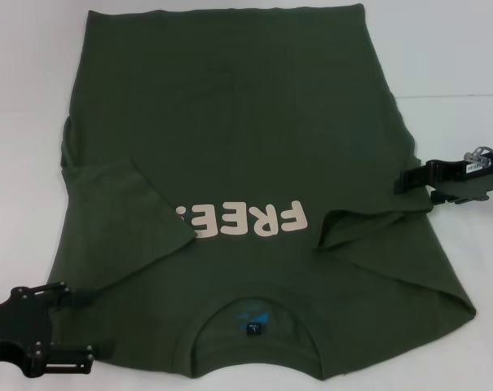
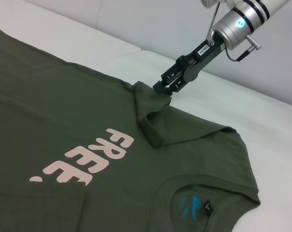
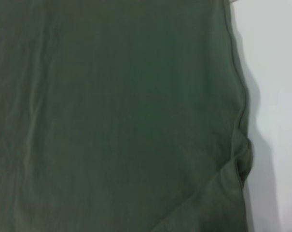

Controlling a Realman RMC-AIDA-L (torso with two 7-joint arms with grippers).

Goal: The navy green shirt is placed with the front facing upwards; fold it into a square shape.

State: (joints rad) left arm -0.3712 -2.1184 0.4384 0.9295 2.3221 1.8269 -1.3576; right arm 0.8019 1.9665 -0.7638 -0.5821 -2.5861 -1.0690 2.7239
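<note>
Olive navy green shirt's side edge touches the right gripper.

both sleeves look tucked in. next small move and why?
Probably back the open right gripper off sideways. Its fingers sit at the navy green shirt's edge where the right sleeve is already folded inward. The left gripper sits by the collar-side corner, its sleeve folded too.

White table under my cameras, the navy green shirt spread flat on it, front up, collar nearest me, pale "FREE!" print showing, both sleeves folded in over the chest, bare tabletop visible along either side.
</note>
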